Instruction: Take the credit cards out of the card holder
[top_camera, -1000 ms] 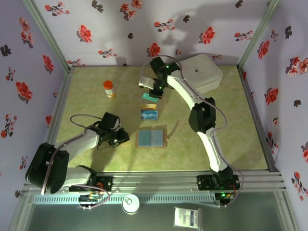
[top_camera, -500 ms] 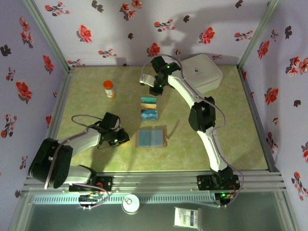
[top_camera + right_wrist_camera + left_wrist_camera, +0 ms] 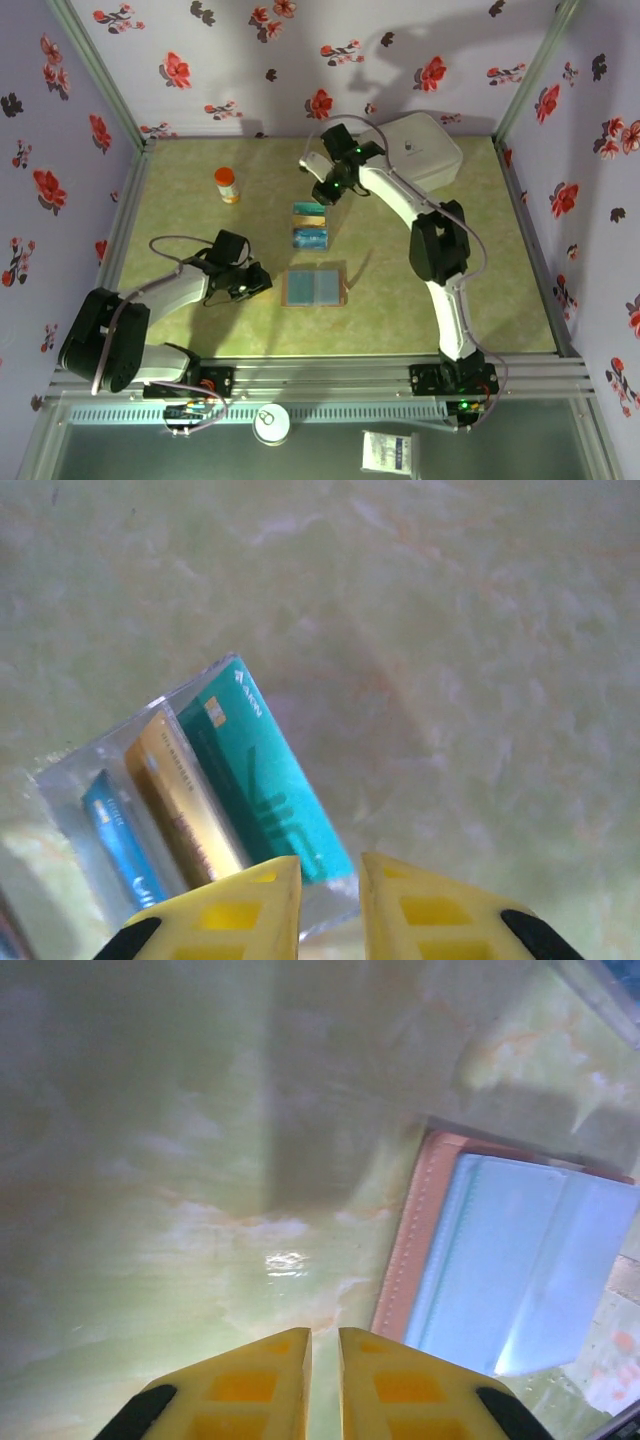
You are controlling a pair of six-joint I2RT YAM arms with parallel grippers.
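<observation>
Three thin rectangular credit cards [image 3: 310, 238] lie side by side in the clear plastic tray [image 3: 66, 770]: a teal card [image 3: 262, 780], a yellow-gold card [image 3: 185, 800] and a blue card [image 3: 120, 845].

Changes against one second ago:
- The teal card was at the fingertips of the right hand [image 3: 330, 865], angled at the tray's far end. It now lies flat in the tray, at that end.
- The right hand has opened a little. Its yellow fingers [image 3: 245, 905] stand slightly apart with nothing between them.
- The left hand [image 3: 325, 1335] has edged slightly toward the card holder. Its fingers are almost together and hold nothing.

The small brown leather-like card holder [image 3: 315, 287] lies open on the green marbled worktop [image 3: 480, 280], blue-grey inside up, just nearer than the tray. The left hand hovers just beside its left edge.

Surroundings: a pill bottle with an orange cap and a white label [image 3: 227, 185] stands well to the left of the tray. A large white rounded box [image 3: 430, 150] sits at the far right, partly behind the right arm, whose links pass to the right of tray and holder.
</observation>
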